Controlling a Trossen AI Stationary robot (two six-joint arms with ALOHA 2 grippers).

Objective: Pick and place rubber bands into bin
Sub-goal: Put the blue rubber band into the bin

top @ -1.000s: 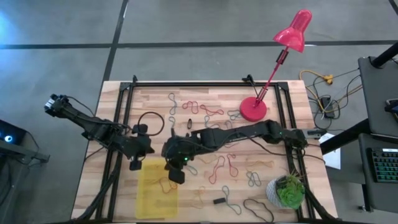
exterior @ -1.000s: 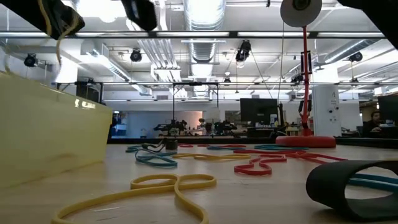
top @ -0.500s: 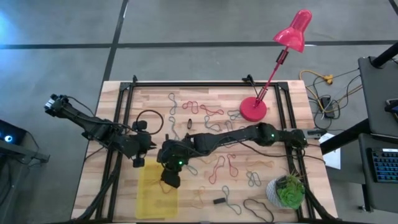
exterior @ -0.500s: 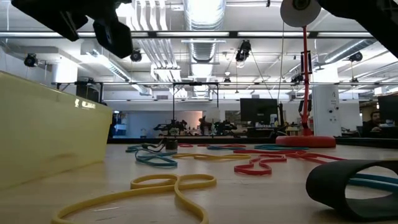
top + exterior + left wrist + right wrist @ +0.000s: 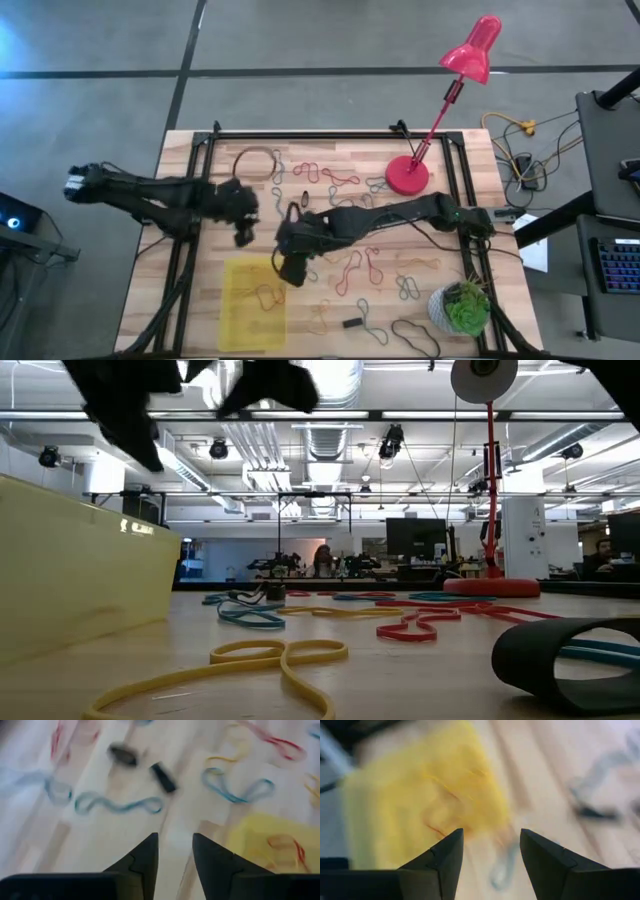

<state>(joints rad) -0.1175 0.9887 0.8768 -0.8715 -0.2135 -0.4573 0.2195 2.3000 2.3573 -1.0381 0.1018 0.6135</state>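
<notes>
Many rubber bands lie loose on the wooden table, among them red ones and a yellow one near the front. The yellow bin rests flat at the near left with a few bands in it. My left gripper hangs above bare table beyond the bin's far edge; its fingers are open and empty, with a blue band ahead of them. My right gripper hovers just off the bin's far right corner, open and empty, with the bin ahead of it.
A pink desk lamp stands at the far right and a potted plant at the near right. A small dark block and a dark loop lie near the front edge. A dark cable loop sits at the far left.
My left gripper has swung from above the bin's far left corner toward the table's far edge and right. My right gripper has left the bin's far part and moved off toward the right. A yellowish band that hung from a gripper in the low view hangs there no more.
</notes>
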